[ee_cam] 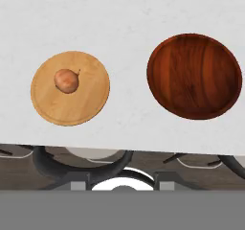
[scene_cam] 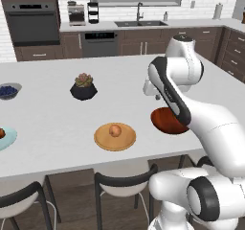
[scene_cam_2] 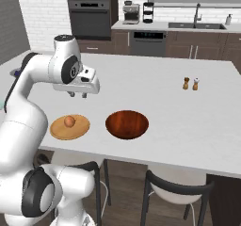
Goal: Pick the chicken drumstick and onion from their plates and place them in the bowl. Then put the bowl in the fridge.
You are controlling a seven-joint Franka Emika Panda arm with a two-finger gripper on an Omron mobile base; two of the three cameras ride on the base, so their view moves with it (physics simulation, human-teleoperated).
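**Robot arm poised over kitchen island with onion and drumstick not yet in the bowl**

At the far left edge of the white counter, a reddish drumstick sits on a pale blue plate, cut off by the frame so that its long axis and the way its bone end points cannot be made out. Farther back stand a small bowl of blueberries and a potted succulent. Near the front edge, the round onion rests at the centre of a wooden plate; being a ball, it has no real long axis, though a small stem tip shows on one side from above. To its right, just beside the plate but apart from it, lies the empty reddish-brown bowl. The gripper hangs above the counter, behind the wooden plate, holding nothing; its jaws stand apart. The picking step looks yet to begin: the next move likely calls for coming down over the onion and closing on it.
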